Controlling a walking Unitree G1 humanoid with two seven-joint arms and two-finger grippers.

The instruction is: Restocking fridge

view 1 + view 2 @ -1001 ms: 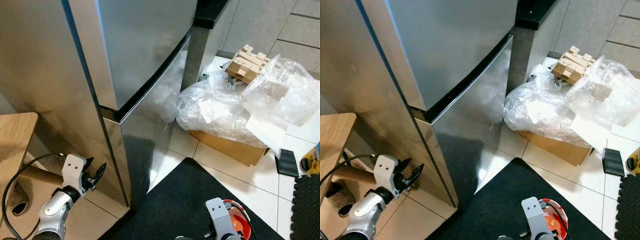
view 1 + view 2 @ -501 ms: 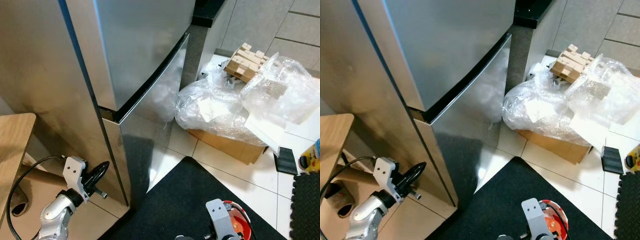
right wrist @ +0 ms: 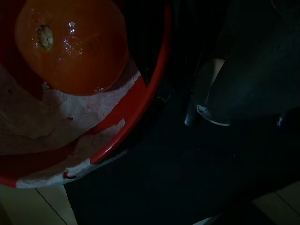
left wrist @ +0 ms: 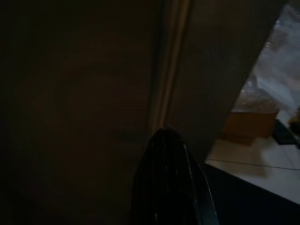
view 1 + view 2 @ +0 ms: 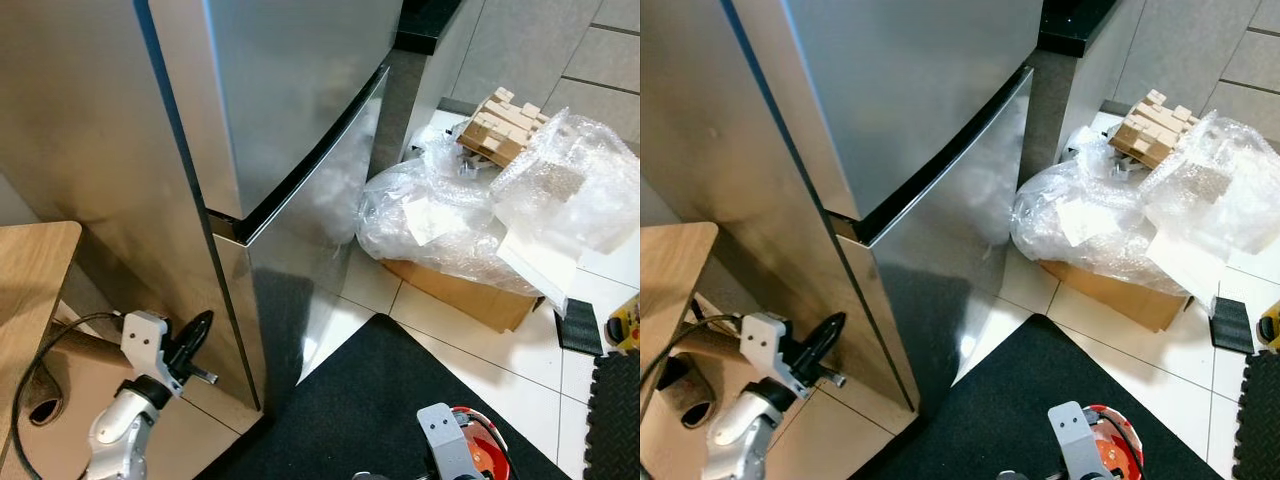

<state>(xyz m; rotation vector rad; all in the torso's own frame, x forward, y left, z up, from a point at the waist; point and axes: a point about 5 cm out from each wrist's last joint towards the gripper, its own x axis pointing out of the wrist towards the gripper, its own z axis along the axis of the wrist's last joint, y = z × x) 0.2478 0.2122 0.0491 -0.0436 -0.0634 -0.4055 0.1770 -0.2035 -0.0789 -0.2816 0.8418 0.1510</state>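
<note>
Plastic-wrapped box [image 5: 470, 250] beside closed fridge [image 5: 270, 120].

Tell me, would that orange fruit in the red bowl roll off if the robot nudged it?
The orange fruit looks round and smooth, so it would probably roll easily. The raised rim of the red bowl should likely keep it in. Its skin is shiny with wet-looking glints, so it may be somewhat slippery to grip.

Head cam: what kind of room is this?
Probably a home kitchen mid-unpacking: a steel fridge, tiled floor, and a cardboard box under bubble wrap.
</note>
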